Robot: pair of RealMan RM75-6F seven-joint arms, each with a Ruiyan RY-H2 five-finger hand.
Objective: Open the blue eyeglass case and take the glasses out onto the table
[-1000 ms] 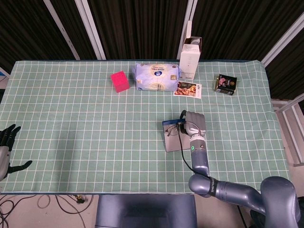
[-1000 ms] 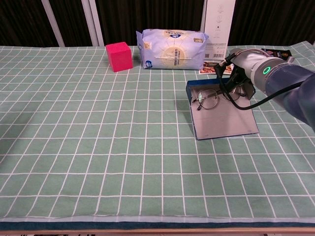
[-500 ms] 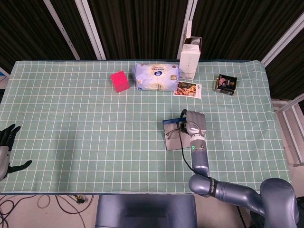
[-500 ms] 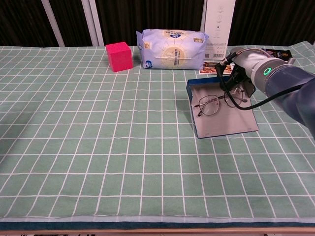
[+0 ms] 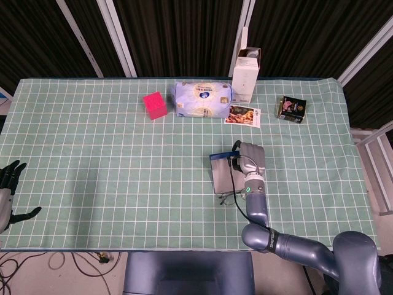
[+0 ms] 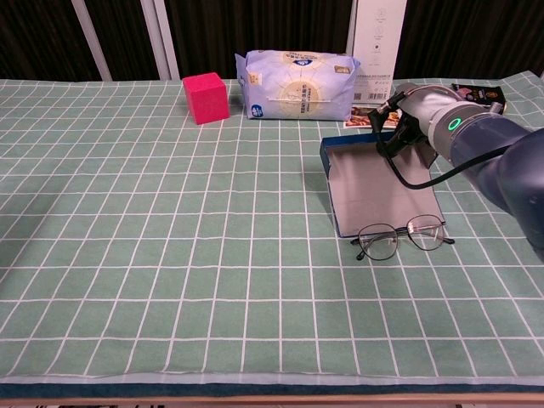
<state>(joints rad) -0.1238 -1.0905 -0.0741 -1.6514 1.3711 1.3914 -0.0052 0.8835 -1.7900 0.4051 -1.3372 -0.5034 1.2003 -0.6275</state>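
The blue eyeglass case (image 6: 378,189) is held open and tilted over the green checked cloth, right of centre; in the head view the case (image 5: 220,174) shows its grey lining. The thin-framed glasses (image 6: 399,239) lie unfolded at the case's near edge, lenses on the cloth; from the head camera the glasses (image 5: 228,196) appear just below the case. My right hand (image 6: 418,113) grips the case at its far right corner; in the head view the right hand (image 5: 250,161) covers that corner. My left hand (image 5: 8,192) hovers at the table's far left edge, fingers spread.
Along the back stand a pink cube (image 6: 206,97), a pale blue tissue pack (image 6: 297,84), a tall white carton (image 5: 245,74), a picture card (image 5: 243,115) and a small dark box (image 5: 291,108). The table's front edge runs well below the glasses.
The glasses slid out of the tilted case to its near edge on the cloth. The right hand stayed put; the left hand did not move.
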